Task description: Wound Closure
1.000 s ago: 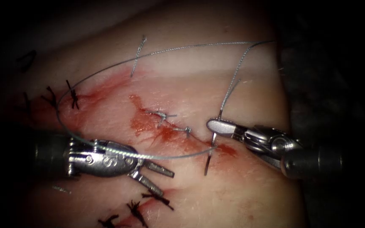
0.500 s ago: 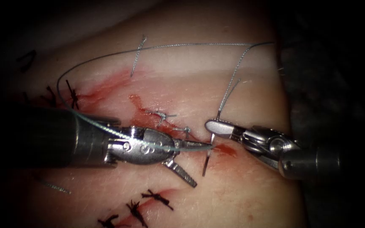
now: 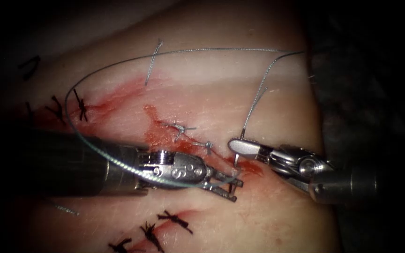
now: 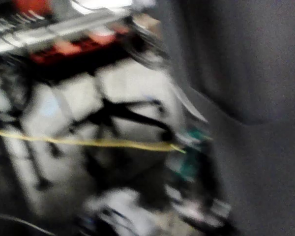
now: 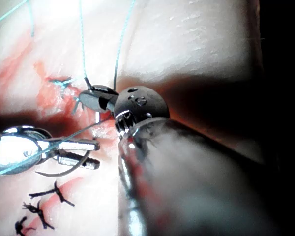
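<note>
L tool [image 3: 230, 183] has its jaws slightly apart around the needle [image 3: 233, 183] where it exits the tissue [image 3: 277, 93] just near of the cut [image 3: 198, 150], R tool [image 3: 237, 144] closed on needle's tail end w/ thread [image 3: 174, 51]; grip squarely before any pull.

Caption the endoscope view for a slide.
Right tool grips the needle in the tissue; left tool straddles its emerging tip.
</note>
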You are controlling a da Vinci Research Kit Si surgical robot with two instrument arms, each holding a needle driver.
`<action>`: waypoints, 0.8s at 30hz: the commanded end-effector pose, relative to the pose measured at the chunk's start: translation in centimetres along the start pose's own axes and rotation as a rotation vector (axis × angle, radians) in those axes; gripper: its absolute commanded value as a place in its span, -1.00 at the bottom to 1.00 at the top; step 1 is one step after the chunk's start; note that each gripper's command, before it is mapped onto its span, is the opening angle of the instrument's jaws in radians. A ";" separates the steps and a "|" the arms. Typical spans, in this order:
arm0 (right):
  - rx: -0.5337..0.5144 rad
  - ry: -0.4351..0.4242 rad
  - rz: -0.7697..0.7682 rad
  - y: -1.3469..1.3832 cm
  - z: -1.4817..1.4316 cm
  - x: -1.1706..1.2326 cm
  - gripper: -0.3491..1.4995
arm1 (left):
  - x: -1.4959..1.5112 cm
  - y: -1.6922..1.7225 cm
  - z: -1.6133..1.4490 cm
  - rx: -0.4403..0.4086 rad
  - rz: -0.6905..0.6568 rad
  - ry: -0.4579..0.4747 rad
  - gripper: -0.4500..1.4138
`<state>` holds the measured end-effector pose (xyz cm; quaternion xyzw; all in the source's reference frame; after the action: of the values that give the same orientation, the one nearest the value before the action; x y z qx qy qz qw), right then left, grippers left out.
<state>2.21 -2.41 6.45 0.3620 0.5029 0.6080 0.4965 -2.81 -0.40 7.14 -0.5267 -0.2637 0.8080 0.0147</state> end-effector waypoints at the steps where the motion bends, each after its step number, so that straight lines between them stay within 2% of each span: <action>1: 0.001 0.002 -0.106 -0.02 0.09 -0.07 -0.62 | -0.01 -0.02 0.05 -0.003 -0.033 0.014 -1.00; 2: 0.000 0.004 -0.153 -0.03 0.10 -0.07 -0.27 | 0.00 -0.02 0.03 -0.007 -0.046 0.030 -1.00; 3: -0.002 0.007 -0.199 -0.05 0.13 -0.07 0.22 | 0.02 -0.03 0.02 -0.012 -0.076 0.053 -1.00; 6: -0.011 0.019 -0.420 -0.09 0.22 -0.07 0.73 | 0.08 -0.03 -0.01 -0.031 -0.127 0.119 -1.00; 7: 0.012 0.047 -0.573 -0.11 0.25 -0.03 0.78 | 0.17 -0.01 -0.08 -0.063 -0.273 0.187 -1.00; 9: 0.010 0.057 -0.647 -0.15 0.26 0.05 0.78 | 0.29 0.03 -0.18 -0.154 -0.632 0.297 -1.00; 10: 0.007 0.060 -0.677 -0.17 0.26 0.10 0.78 | 0.34 0.05 -0.22 -0.184 -0.728 0.318 -1.00; 11: 0.000 0.068 -0.697 -0.18 0.25 0.13 0.78 | 0.40 0.09 -0.27 -0.213 -0.874 0.324 -1.00; 12: -0.014 0.081 -0.727 -0.23 0.24 0.23 0.78 | 0.48 0.16 -0.35 -0.200 -1.059 0.334 -1.00; 13: -0.025 0.090 -0.733 -0.26 0.23 0.28 0.78 | 0.52 0.22 -0.41 -0.199 -1.164 0.321 -1.00; 14: -0.025 0.090 -0.733 -0.26 0.23 0.28 0.78 | 0.52 0.22 -0.41 -0.199 -1.164 0.321 -1.00; 15: -0.041 0.106 -0.721 -0.31 0.22 0.38 0.71 | 0.59 0.32 -0.51 -0.233 -1.359 0.315 -1.00; 16: -0.051 0.114 -0.718 -0.35 0.21 0.45 0.71 | 0.63 0.37 -0.56 -0.251 -1.449 0.311 -1.00; 17: -0.051 0.114 -0.718 -0.35 0.21 0.45 0.71 | 0.63 0.37 -0.56 -0.251 -1.449 0.311 -1.00; 18: -0.069 0.127 -0.734 -0.42 0.20 0.56 0.71 | 0.70 0.48 -0.68 -0.292 -1.649 0.300 -1.00; 19: -0.085 0.146 -0.749 -0.48 0.19 0.68 0.69 | 0.76 0.65 -0.82 -0.370 -1.893 0.239 -1.00; 20: -0.091 0.153 -0.755 -0.50 0.18 0.72 0.67 | 0.78 0.74 -0.92 -0.437 -1.963 0.210 -1.00; 22: -0.096 0.154 -0.786 -0.51 0.15 0.77 0.67 | 0.84 0.76 -1.05 -0.475 -1.984 0.220 -1.00; 23: -0.097 0.156 -0.806 -0.52 0.13 0.81 0.67 | 0.99 0.72 -1.31 -0.535 -2.001 0.252 -1.00; 24: -0.099 0.157 -0.809 -0.54 0.12 0.83 0.67 | 1.07 0.69 -1.45 -0.559 -2.012 0.268 -1.00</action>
<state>2.19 -1.57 5.89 0.0633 0.6105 0.4137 0.6724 -1.82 -0.05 5.43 -0.1326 -0.7526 0.2710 0.5853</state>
